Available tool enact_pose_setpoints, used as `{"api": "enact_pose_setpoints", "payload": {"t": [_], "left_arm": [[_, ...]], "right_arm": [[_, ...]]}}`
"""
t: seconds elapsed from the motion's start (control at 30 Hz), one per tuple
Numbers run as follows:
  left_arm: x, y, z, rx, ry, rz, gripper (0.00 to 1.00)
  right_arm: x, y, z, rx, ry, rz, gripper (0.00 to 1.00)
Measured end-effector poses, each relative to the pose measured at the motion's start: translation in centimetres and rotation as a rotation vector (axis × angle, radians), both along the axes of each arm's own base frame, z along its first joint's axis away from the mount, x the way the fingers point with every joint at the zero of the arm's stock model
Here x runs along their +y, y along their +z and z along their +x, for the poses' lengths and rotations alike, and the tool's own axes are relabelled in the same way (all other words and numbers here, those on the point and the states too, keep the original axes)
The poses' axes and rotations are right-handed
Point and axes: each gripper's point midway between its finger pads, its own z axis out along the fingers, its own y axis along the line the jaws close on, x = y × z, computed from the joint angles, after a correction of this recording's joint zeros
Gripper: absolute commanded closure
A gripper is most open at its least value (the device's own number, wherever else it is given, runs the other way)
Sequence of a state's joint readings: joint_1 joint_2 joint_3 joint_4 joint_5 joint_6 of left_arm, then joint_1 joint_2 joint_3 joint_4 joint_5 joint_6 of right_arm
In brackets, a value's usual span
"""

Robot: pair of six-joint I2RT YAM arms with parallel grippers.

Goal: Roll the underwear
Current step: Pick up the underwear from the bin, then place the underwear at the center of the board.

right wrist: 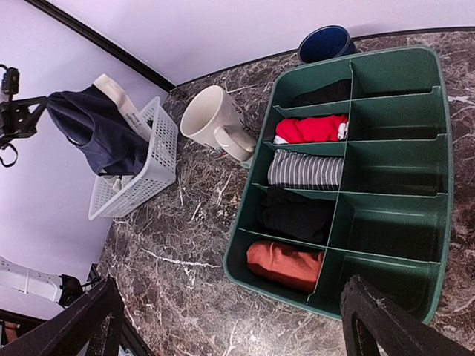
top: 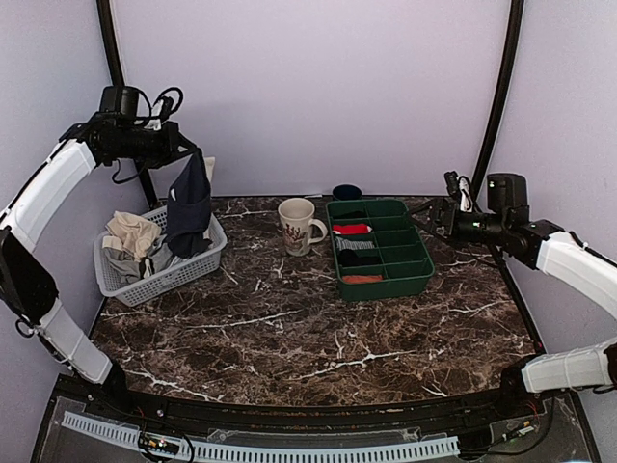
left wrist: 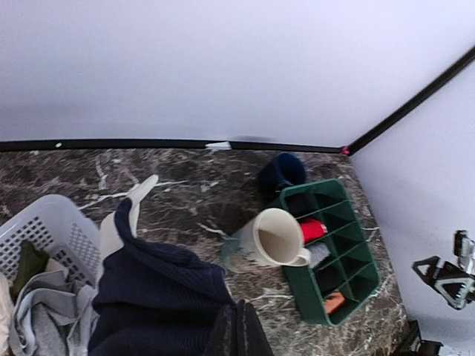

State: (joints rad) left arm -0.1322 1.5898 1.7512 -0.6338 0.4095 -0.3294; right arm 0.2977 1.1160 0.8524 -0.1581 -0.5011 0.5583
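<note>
Above the basket, my left gripper clamps the underwear; right gripper gapes. Hanging hem could snag its rim

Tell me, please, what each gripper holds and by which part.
The left gripper pinches the underwear by an upper navy edge, away from its cream waistband; the right gripper holds nothing.
</note>
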Motion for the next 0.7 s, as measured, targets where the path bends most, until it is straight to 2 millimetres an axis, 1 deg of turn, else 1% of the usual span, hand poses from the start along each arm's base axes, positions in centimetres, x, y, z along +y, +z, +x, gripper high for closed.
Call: {"api": "enact_pose_setpoints", "payload": {"t": [0.03,0.07,0.1,0.2,0.27,0.3,0.37,0.43,0.5,0.53,0.6,0.63,0.7], "left_arm": [[-0.9,1.0,-0.8,-0.019,-0.021,-0.015,1.0],[-2.3,2.4,-1.9,-0.045,-0.054,-0.038,1.0],[-3.1,3.4,-2.8,-0.065,-0.076,-0.052,1.0],[-6.3,6.6,-5.8,-0.119,-0.168,-0.099,1.0],[-8.3,8.5,-7.3,-0.15,-0.228,-0.129,1.0],[-9.7,9.7,-8.3,-0.169,-0.269,-0.149,1.0],[-11.7,11.1,-9.8,-0.184,-0.327,-0.188,1.0],[-13.8,11.9,-11.5,-0.182,-0.395,-0.234,1.0],[-15.4,12.1,-12.6,-0.171,-0.448,-0.276,1.0],[-15.7,11.9,-13.0,-0.164,-0.46,-0.29,1.0],[-15.6,10.6,-13.2,-0.144,-0.456,-0.296,1.0],[-15.2,9.5,-13.2,-0.127,-0.444,-0.293,0.96],[-14.1,6.8,-13.0,-0.081,-0.412,-0.279,0.69]], "right_arm": [[0.1,-0.1,0.0,0.003,0.003,0.001,0.0],[0.1,-0.2,0.0,0.006,0.008,0.002,0.0],[0.2,-0.2,0.0,0.008,0.012,0.003,0.0],[0.5,-0.4,0.0,0.015,0.028,0.008,0.0],[0.6,-0.5,-0.1,0.017,0.038,0.011,0.0],[0.7,-0.6,-0.1,0.019,0.043,0.013,0.0],[0.8,-0.6,-0.1,0.02,0.052,0.017,0.0],[1.0,-0.6,-0.1,0.019,0.06,0.021,0.0],[1.1,-0.6,-0.2,0.021,0.069,0.025,0.0],[1.1,-0.6,-0.2,0.021,0.073,0.026,0.0],[1.2,-0.6,-0.3,0.021,0.08,0.028,0.0],[1.2,-0.5,-0.3,0.021,0.082,0.028,0.0],[1.3,-0.5,-0.4,0.017,0.092,0.028,0.0]]}}
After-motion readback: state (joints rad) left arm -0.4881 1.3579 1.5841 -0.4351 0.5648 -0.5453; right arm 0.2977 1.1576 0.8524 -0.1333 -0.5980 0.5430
